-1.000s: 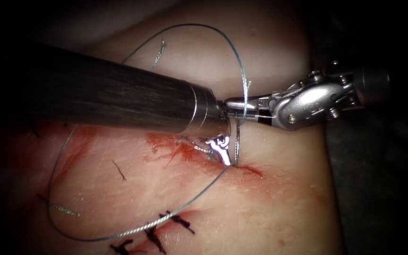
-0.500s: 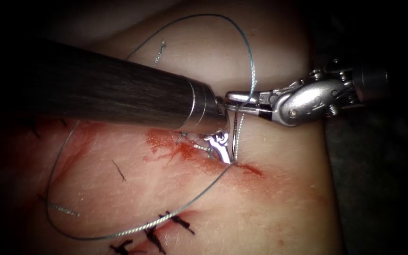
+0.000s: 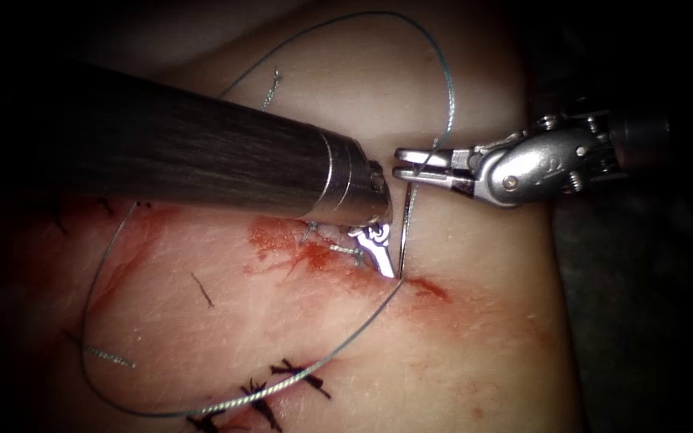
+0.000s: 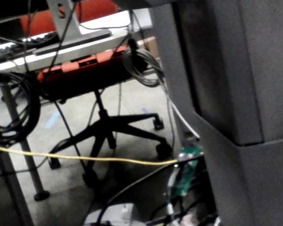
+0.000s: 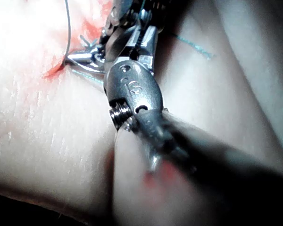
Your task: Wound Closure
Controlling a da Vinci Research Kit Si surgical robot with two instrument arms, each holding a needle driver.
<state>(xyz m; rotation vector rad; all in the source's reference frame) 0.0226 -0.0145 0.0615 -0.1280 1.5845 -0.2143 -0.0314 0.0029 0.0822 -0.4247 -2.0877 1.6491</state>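
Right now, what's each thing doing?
Needle: upright, lower end in the tissue at the cut.
Left hand: at the cut, beside the needle; hold unclear.
Right hand: open, holding nothing.
Thread: slack, looping over the tissue.
Red fluid: smeared along the cut.

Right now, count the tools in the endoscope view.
2. The left tool comes in from the left, tip at the cut; the right tool sits above it, beside the needle.
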